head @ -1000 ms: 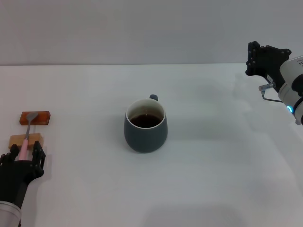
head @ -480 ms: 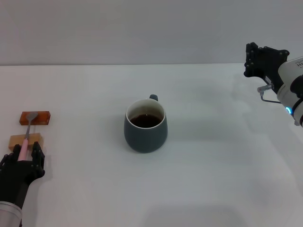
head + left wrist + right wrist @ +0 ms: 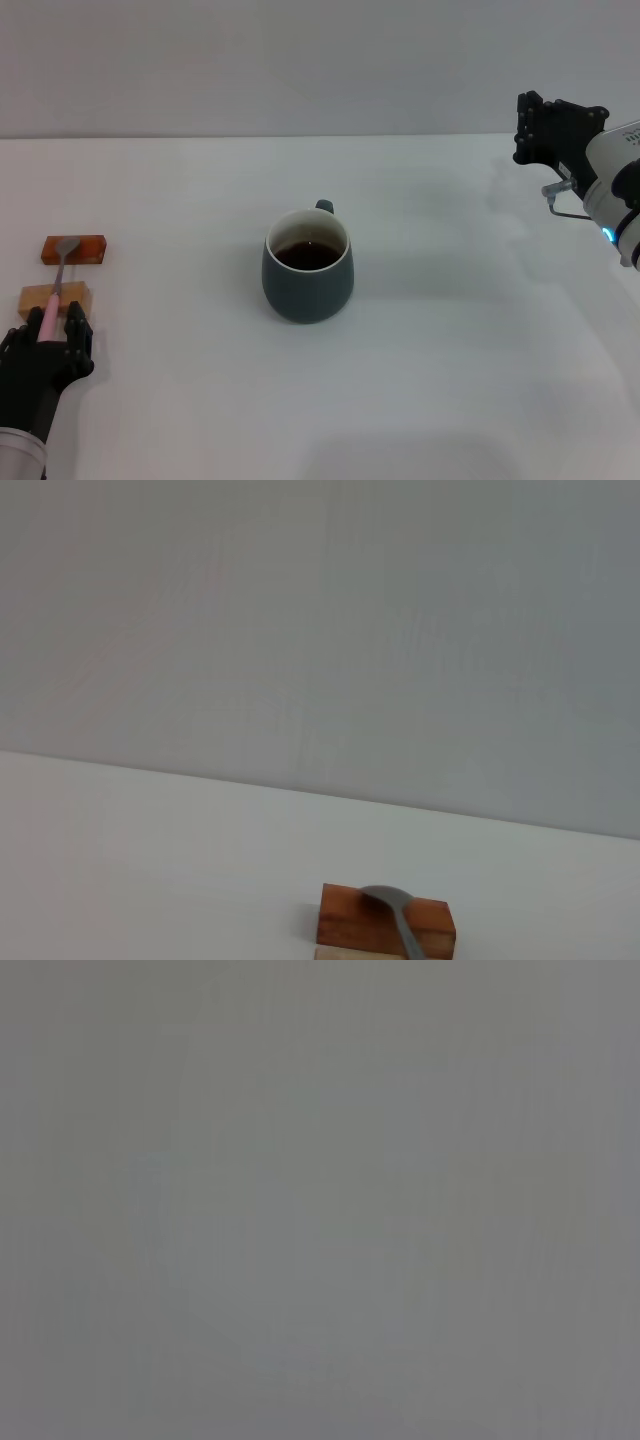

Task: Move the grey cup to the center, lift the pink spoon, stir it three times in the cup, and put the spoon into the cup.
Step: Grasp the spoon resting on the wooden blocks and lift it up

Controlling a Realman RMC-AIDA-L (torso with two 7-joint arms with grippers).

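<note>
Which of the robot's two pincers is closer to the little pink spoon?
The left. The left pincer sits right at the pink spoon, its fingers either side of the handle's end. The right pincer is raised far across the table, beyond the grey cup.

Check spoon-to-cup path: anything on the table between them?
Nothing visible. The pink spoon lies across two blocks at the table's left edge, the left gripper at its handle. Bare table separates it from the grey cup at center. The right gripper is raised far right.

White table (image 3: 450,380); plain grey wall (image 3: 300,60)
</note>
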